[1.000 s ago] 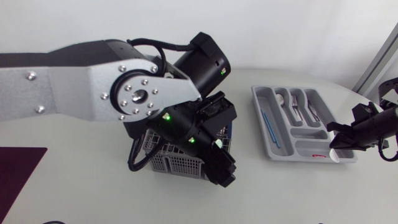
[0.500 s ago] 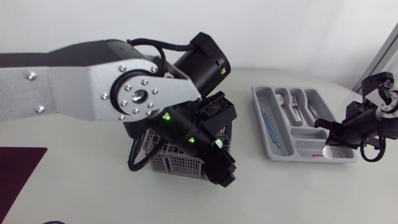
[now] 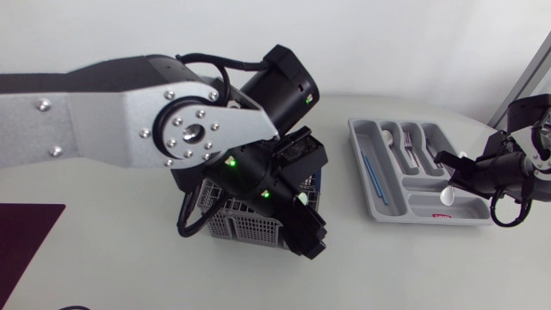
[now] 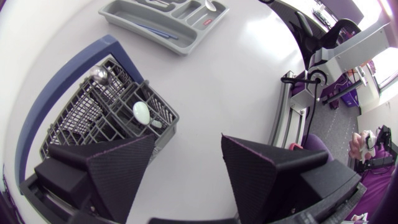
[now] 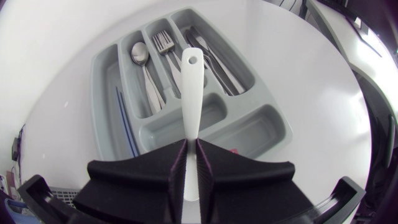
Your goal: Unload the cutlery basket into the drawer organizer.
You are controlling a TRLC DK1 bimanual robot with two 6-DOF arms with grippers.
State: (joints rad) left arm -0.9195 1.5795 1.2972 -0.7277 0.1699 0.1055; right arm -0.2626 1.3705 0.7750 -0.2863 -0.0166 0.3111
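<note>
At the right edge of the head view, my right pincer [image 3: 451,178] hangs over the right-hand part of the drawer organizer [image 3: 424,205], which lies on the white counter [image 3: 413,267] right of centre. The pincer is pressed narrow on a white utensil [image 5: 191,87], one finger on each side of its handle. In the right wrist view the handle end, pierced by a hole, sticks out ahead of the fingertips above the organizer's middle compartments. Below it I can see a spoon [image 5: 140,53], a fork [image 5: 163,42] and some knives [image 5: 211,56] in the long compartments. Thin blue sticks [image 5: 124,118] lie in the outermost one.

My left arm [image 3: 103,120] fills the upper left and centre of the head view, bent down over the cutlery basket [image 3: 241,226] in the lower middle. In the left wrist view my left pincer [image 4: 188,138] stands wide with nothing between its fingers. The basket lies beside and under one finger, and bare counter lies under the gap. A white rounded piece [image 4: 142,112] and a shiny metal piece [image 4: 99,74] stand in the basket, which has a blue band curving around its side.
</note>
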